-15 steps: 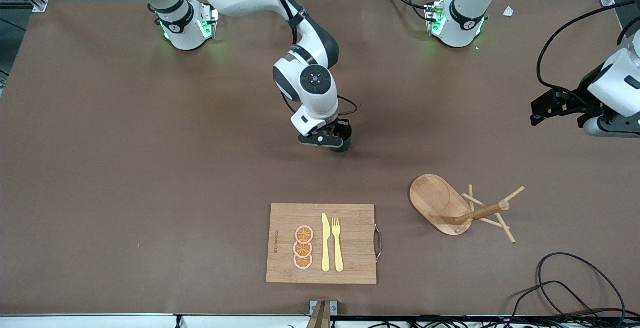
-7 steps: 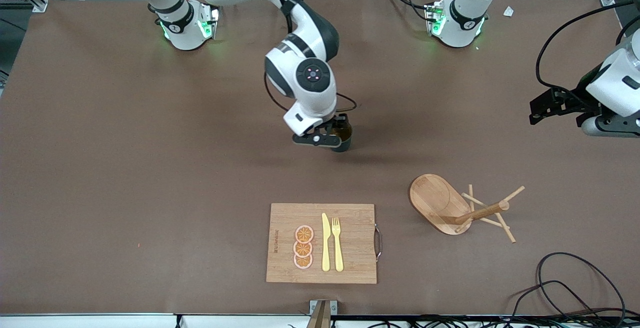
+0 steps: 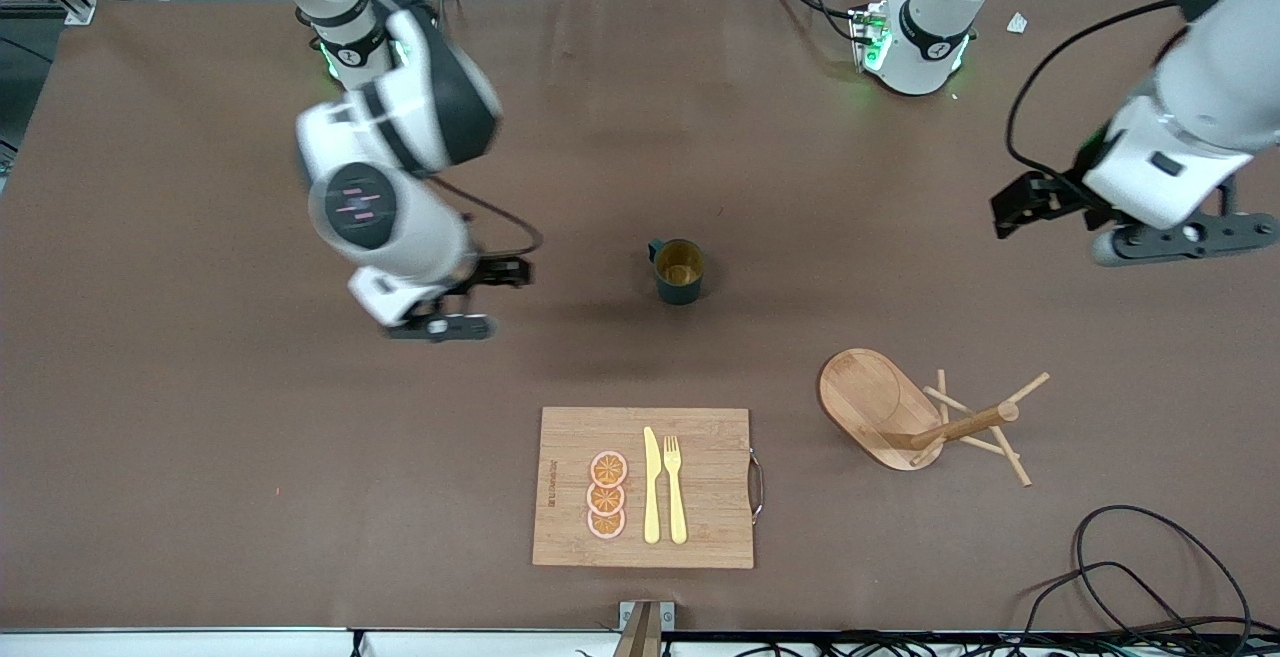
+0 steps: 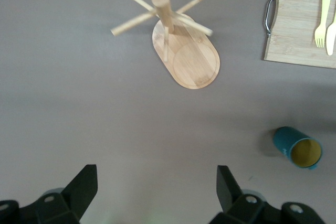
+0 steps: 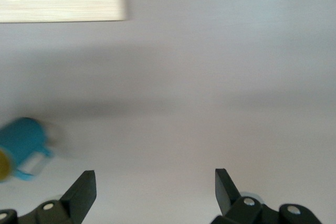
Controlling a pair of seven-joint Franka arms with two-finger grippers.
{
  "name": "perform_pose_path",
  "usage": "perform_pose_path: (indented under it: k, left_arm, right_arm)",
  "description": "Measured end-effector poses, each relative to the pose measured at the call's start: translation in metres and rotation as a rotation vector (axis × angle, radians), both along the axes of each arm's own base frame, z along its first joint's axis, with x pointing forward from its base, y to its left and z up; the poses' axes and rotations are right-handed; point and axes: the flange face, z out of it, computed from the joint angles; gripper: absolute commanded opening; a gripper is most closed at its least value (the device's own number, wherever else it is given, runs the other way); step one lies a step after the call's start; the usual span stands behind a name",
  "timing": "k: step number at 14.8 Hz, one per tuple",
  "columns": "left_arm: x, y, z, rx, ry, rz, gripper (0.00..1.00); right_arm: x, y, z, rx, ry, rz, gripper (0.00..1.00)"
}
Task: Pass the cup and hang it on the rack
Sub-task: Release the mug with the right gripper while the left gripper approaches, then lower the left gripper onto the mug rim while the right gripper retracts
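Observation:
The dark teal cup [image 3: 679, 271] with its yellow inside stands upright and alone on the brown table, near the middle; it also shows in the wrist views [image 4: 297, 148] [image 5: 21, 148]. My right gripper [image 3: 445, 328] [image 5: 155, 187] hangs open and empty over bare table, beside the cup toward the right arm's end. The wooden rack [image 3: 905, 415] [image 4: 181, 45] stands nearer the front camera than the cup, toward the left arm's end. My left gripper [image 3: 1185, 237] [image 4: 156, 187] is open and empty over bare table at the left arm's end.
A bamboo cutting board [image 3: 700, 487] [image 4: 299, 24] near the front edge carries orange slices [image 3: 606, 495], a yellow knife [image 3: 651, 485] and a fork [image 3: 675, 487]. Black cables [image 3: 1150, 577] loop at the front corner by the left arm's end.
My right gripper opened, let go of the cup and swung away toward the right arm's end. The cup stays standing. My left arm has shifted inward toward the table's middle.

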Motion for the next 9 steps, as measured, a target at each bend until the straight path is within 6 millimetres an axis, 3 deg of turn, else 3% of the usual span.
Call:
perform_pose_path:
  k: [2, 4, 6, 9]
  left_arm:
    - [-0.020, -0.058, -0.005, 0.053, -0.012, 0.080, 1.00]
    - [-0.047, -0.128, -0.020, 0.116, -0.035, 0.165, 1.00]
    - [-0.074, -0.189, -0.044, 0.175, -0.062, 0.240, 1.00]
    - [-0.110, -0.263, -0.095, 0.295, -0.138, 0.296, 1.00]
  right_arm:
    - [0.008, -0.069, 0.018, -0.003, 0.013, 0.020, 1.00]
    - [0.012, -0.123, 0.033, -0.004, 0.013, 0.042, 1.00]
    - [0.013, -0.167, 0.047, -0.008, 0.011, 0.064, 1.00]
    - [0.007, -0.222, 0.071, -0.008, 0.012, 0.033, 1.00]
